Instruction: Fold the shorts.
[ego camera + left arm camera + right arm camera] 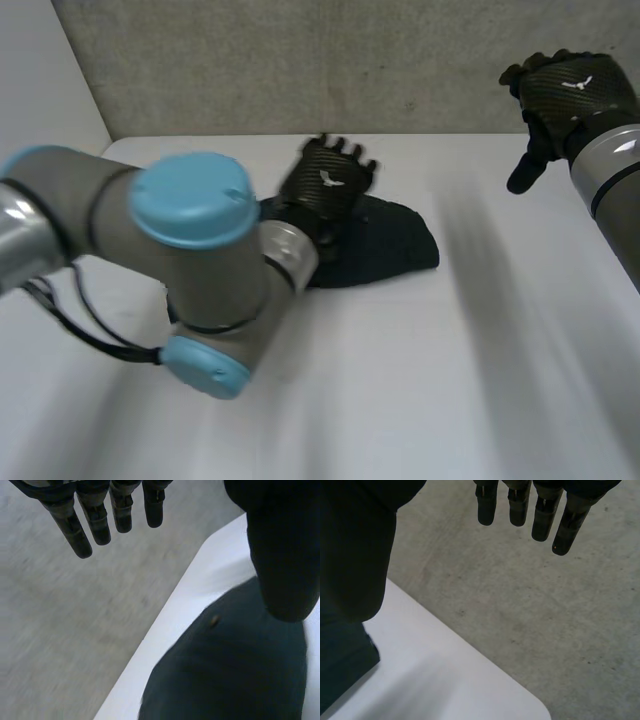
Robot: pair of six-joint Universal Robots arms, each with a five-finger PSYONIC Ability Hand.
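Note:
The dark navy shorts (390, 240) lie bunched in a compact heap on the white table (450, 380), toward its far side. My left hand (325, 180) hovers over the middle of the heap's far edge, open, with straight fingers (100, 520) spread above the table's edge and the thumb (285, 555) over the cloth (235, 670). It holds nothing. My right hand (570, 90) is raised high at the far right, well apart from the shorts. It too is open and empty, its fingers (535, 510) straight and its thumb (355, 545) to the side.
My left arm's grey elbow with blue caps (190, 270) bulks across the near left of the table and hides part of the shorts. Grey concrete floor (530, 605) lies beyond the table's far edge and rounded corner (540, 710).

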